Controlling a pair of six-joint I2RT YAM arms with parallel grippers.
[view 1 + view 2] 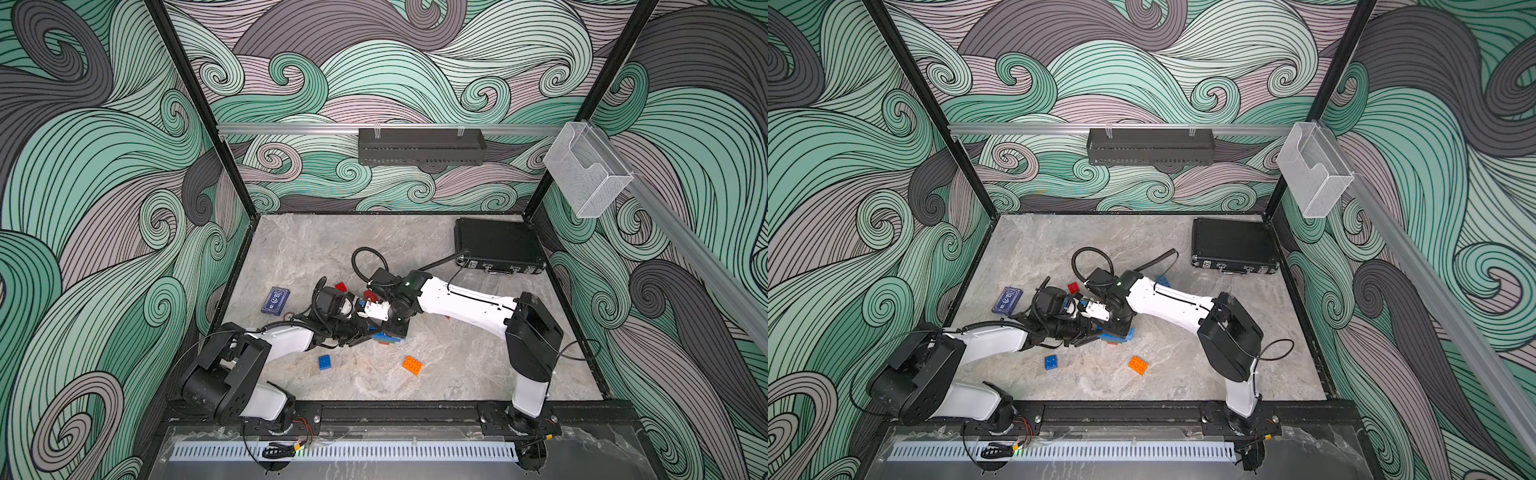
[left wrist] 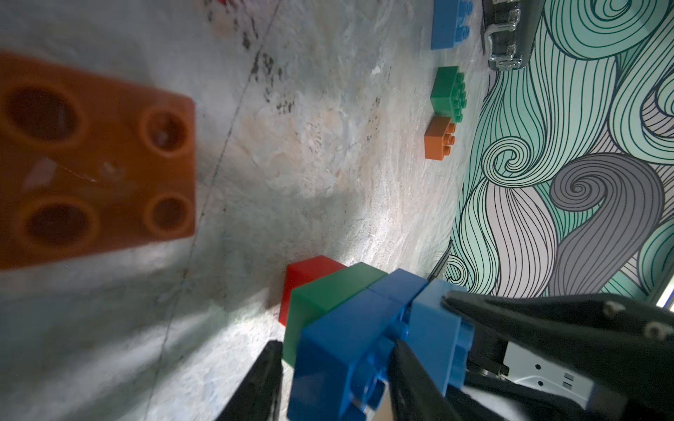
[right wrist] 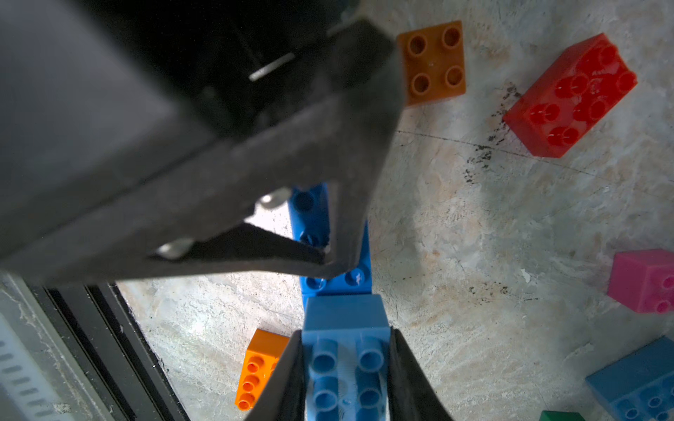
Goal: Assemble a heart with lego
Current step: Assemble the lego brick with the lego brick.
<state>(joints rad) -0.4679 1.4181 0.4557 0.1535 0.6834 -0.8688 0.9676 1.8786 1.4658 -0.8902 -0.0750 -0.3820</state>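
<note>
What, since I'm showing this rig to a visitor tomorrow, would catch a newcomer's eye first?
Both arms meet at mid-table over a small brick cluster: the right gripper is shut on a light blue brick, and the left gripper straddles the dark blue brick next to it. Loose bricks dot the marble-look table, notably an orange brick near the front. Swirling green-and-grey wallpaper surrounds everything.

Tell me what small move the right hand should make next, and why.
Probably the right hand should press its light blue brick fully onto the dark blue brick: studs show in the gap between them, and the left hand clamps that brick, bracing it.
</note>
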